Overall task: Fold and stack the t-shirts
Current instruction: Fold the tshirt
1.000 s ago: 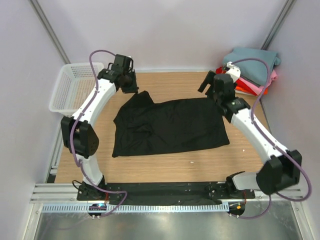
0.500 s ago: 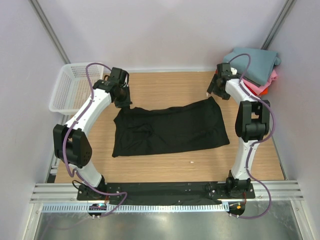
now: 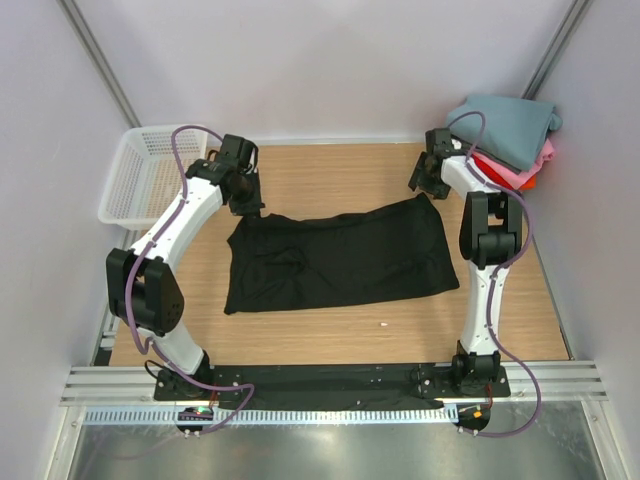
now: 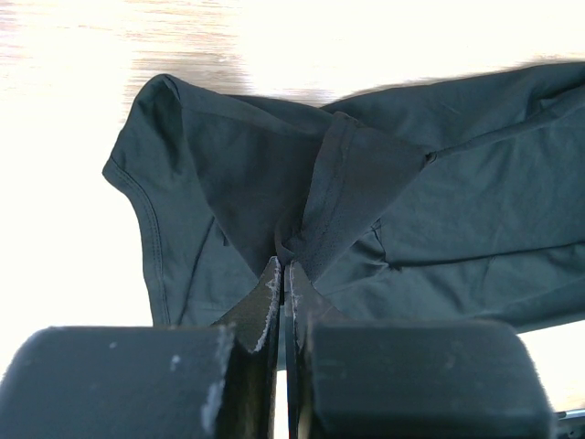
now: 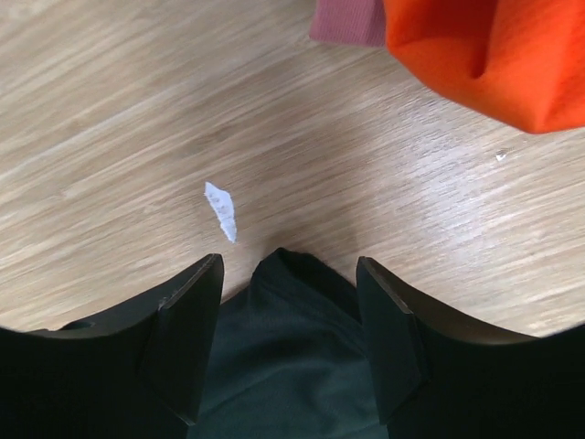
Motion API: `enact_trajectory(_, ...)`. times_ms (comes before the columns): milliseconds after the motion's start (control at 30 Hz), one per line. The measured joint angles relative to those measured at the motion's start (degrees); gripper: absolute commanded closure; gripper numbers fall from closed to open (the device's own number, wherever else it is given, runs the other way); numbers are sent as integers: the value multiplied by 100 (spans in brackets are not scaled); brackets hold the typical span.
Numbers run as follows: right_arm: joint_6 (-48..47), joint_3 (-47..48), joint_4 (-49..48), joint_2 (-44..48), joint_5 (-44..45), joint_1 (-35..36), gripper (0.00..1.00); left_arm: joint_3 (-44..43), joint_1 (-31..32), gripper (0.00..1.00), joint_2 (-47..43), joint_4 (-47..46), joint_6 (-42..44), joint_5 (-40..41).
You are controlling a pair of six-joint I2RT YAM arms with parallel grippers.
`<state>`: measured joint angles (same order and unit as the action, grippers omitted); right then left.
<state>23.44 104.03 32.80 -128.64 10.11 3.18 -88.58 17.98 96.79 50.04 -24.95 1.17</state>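
Observation:
The black t-shirt (image 3: 340,255) lies spread across the middle of the table. My left gripper (image 3: 247,200) is at its far left corner. In the left wrist view, my left gripper (image 4: 284,267) is shut on a fold of the black t-shirt (image 4: 439,210). My right gripper (image 3: 424,186) is at the shirt's far right corner. In the right wrist view it (image 5: 291,274) is open, with the corner of the black shirt (image 5: 292,320) lying between the fingers. The folded teal-grey, pink and red-orange shirts (image 3: 510,130) are stacked at the back right.
A white mesh basket (image 3: 150,175) stands off the table's far left corner. A small white scrap (image 5: 220,210) lies on the wood just ahead of my right fingers. The orange shirt (image 5: 484,55) and the pink one (image 5: 347,20) are close ahead.
My left gripper came toward the near side, bringing the shirt's far left corner in over the shirt. My right arm swung upright by the shirt's far right corner.

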Motion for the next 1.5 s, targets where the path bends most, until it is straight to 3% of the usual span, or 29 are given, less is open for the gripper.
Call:
enact_trajectory(233,-55,87,-31,-190,-52,-4,51,0,-26,100,0,0,-4,-24)
enact_trajectory(567,-96,87,-140,-190,-136,-4,99,0,-50,100,0,0,-4,-31)
enact_trajectory(1000,-81,-249,-391,13,-216,-20,99,2,-52,100,70,-4,-2,61)
enact_trajectory(1333,-68,-363,-409,680,-374,-42,99,-275,-52,100,212,98,-4,343)
enact_trajectory(1500,13,-905,-573,1204,-590,-149,99,-522,-52,100,264,153,-4,393)
